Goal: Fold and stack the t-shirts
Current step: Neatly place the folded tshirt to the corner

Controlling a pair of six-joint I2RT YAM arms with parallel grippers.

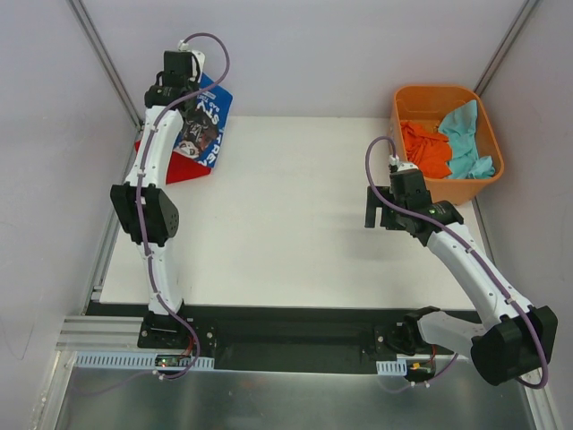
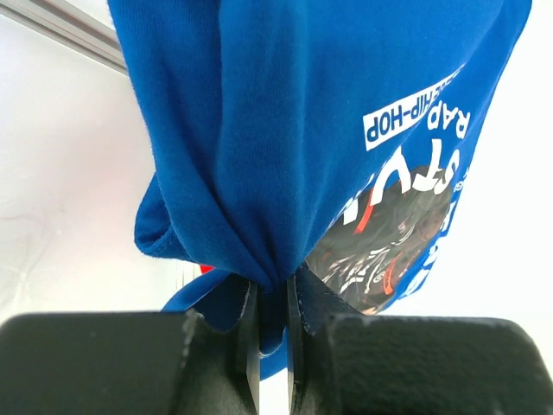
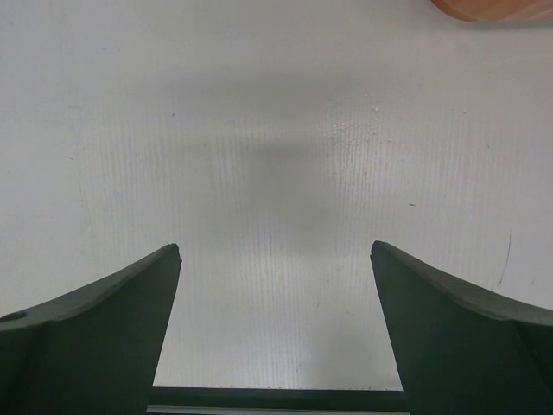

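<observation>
My left gripper [image 1: 183, 90] is at the table's far left corner, shut on a bunched fold of the royal-blue t-shirt [image 1: 204, 130] with white lettering. In the left wrist view the blue t-shirt [image 2: 294, 130] hangs from between my fingers [image 2: 272, 298]. The red t-shirt [image 1: 179, 167] lies under it on the table. My right gripper [image 1: 378, 213] is open and empty above bare table, as the right wrist view [image 3: 275, 259] shows. An orange t-shirt [image 1: 425, 148] and a teal t-shirt [image 1: 466, 139] lie crumpled in the tub.
The rigid orange plastic tub [image 1: 446, 94] stands at the far right corner; its edge shows in the right wrist view [image 3: 497, 9]. The white table top [image 1: 286, 224] lies between the arms. Metal frame posts run up at both back corners.
</observation>
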